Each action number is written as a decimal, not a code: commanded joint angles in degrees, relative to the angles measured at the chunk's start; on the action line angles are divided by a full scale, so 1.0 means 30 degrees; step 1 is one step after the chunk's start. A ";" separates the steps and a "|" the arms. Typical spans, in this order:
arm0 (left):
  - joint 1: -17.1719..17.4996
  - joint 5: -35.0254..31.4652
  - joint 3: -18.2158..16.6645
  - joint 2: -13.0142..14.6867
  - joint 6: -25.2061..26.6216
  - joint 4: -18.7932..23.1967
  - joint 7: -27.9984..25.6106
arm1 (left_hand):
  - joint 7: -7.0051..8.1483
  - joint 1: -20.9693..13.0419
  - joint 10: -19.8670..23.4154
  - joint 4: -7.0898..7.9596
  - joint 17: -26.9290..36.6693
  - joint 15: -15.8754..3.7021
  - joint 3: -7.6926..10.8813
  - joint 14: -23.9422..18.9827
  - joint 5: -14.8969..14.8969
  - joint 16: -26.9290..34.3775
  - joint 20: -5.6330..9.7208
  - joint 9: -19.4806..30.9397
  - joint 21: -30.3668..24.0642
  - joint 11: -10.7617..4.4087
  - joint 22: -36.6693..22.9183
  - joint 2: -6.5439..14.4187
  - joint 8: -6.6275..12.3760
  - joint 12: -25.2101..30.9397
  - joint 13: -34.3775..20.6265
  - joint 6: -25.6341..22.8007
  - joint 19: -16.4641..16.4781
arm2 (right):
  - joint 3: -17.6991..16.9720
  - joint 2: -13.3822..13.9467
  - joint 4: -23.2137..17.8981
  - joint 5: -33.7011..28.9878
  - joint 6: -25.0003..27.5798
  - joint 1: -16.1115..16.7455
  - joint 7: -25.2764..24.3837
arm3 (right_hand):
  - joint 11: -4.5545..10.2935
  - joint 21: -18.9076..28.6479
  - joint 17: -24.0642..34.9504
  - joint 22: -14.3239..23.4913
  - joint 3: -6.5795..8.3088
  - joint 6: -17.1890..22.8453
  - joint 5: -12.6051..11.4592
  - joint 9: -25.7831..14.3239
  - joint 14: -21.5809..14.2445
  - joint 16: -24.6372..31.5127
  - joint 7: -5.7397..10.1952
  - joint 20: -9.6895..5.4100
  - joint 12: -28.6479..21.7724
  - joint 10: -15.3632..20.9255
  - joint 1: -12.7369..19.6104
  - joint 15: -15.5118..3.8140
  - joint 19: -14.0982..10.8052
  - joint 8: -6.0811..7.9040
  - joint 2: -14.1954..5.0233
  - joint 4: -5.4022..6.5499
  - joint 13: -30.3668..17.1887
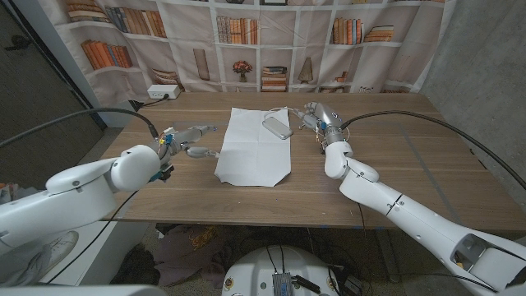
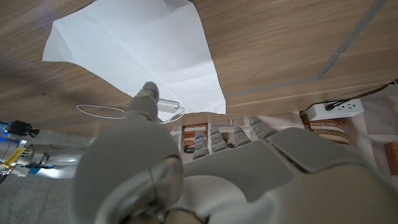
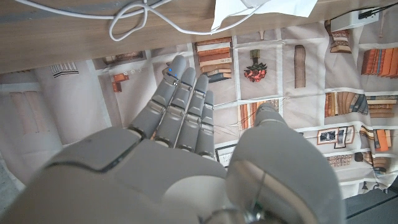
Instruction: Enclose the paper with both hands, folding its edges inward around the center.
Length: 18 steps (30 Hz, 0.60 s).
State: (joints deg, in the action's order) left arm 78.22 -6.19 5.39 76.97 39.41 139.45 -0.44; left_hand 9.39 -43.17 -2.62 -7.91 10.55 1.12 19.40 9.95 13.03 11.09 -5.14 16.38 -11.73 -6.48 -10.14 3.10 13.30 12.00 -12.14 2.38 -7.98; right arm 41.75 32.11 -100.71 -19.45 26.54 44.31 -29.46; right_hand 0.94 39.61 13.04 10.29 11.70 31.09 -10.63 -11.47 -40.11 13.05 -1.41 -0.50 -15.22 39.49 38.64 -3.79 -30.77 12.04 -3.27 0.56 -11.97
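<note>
A creased white sheet of paper [image 1: 253, 150] lies in the middle of the wooden table [image 1: 411, 177]. A small white device [image 1: 278, 127] with a looped white cable [image 1: 289, 113] sits on the paper's far right part. My left hand [image 1: 191, 140] hovers just off the paper's left edge, fingers spread toward it and holding nothing. My right hand [image 1: 316, 117] is beside the paper's far right corner, near the cable, fingers partly bent and empty. The left wrist view looks over the left hand [image 2: 186, 168] to the paper [image 2: 137, 46]. The right wrist view has the right hand [image 3: 186, 124], the cable [image 3: 143, 18] and a paper corner [image 3: 261, 9].
A white power strip [image 1: 160, 93] lies at the table's far left corner, also in the left wrist view as the power strip [image 2: 339, 109]. A bookshelf-print curtain [image 1: 271, 41] hangs behind the table. Bare wood extends right of the paper and along the near edge.
</note>
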 commanded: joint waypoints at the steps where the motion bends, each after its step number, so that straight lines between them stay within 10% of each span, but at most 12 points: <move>1: -0.2411 -0.1990 0.2878 0.2265 0.2801 0.1123 0.0419 | -0.0149 0.0242 0.0028 -0.0005 0.0046 -0.0149 -0.0178 0.1618 0.0121 0.0132 0.0105 0.0102 -0.0057 -0.0154 -0.0037 -0.0354 0.0067 0.0184 -0.0040 -0.0157 0.0015 | -0.0798 0.0511 -0.1343 -0.0117 -0.0622 0.1094 -0.0290 | 0.0027 -0.0074 -0.0016 0.0017 -0.0058 -0.0009 0.0037 -0.0049 0.0048 0.0005 -0.0004 0.0043 0.0037 -0.0090 -0.0179 -0.0711 -0.0065 -0.0012 0.0052 0.0011 -0.0041; 12: -0.2613 -0.5420 0.4968 0.4002 0.3627 0.1542 0.0113 | -0.0110 0.0287 0.0518 0.0076 0.0080 -0.0520 -0.0547 0.1273 0.0291 0.0181 0.0480 0.0377 -0.0167 -0.0747 -0.0046 -0.0720 0.0635 0.0376 -0.0104 -0.1030 0.0529 | -0.0868 0.0497 -0.1180 -0.0306 -0.0665 0.1179 0.0014 | 0.0007 -0.0131 -0.0029 0.0017 -0.0070 -0.0011 0.0024 -0.0052 0.0020 0.0010 -0.0023 0.0014 0.0070 -0.0096 -0.0263 -0.0780 -0.0089 -0.0026 -0.0011 0.0044 -0.0012; 18: -0.0218 -0.7856 0.2881 0.4002 0.2802 0.1039 0.0891 | -0.0077 -0.0071 0.1857 0.0075 0.0152 -0.1095 -0.0979 0.0470 0.0736 0.0354 0.0797 0.0926 -0.0282 -0.1303 -0.0077 -0.1063 0.2335 0.0734 -0.0250 -0.3893 0.1302 | -0.0908 0.0404 -0.1123 -0.0434 -0.0698 0.1151 0.0001 | 0.0012 -0.0178 -0.0044 0.0017 -0.0070 0.0008 0.0016 -0.0053 0.0058 -0.0013 -0.0026 0.0004 0.0062 -0.0033 -0.0282 -0.0794 -0.0063 -0.0024 -0.0036 0.0044 0.0004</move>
State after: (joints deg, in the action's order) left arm 71.94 -18.59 16.51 86.08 48.34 143.20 -0.20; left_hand 8.97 -42.69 1.81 -7.76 10.82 -1.28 16.81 9.79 14.64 11.54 -3.13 18.49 -12.13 -9.78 -10.22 0.43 18.58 13.79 -12.63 -6.73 -5.16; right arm 39.48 33.41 -103.94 -20.08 24.86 47.38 -29.79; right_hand 0.94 39.18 12.77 10.28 11.54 31.09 -10.63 -11.48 -40.12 13.05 -1.42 -0.51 -15.22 39.50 38.18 -3.78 -30.77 12.05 -3.28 0.72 -11.98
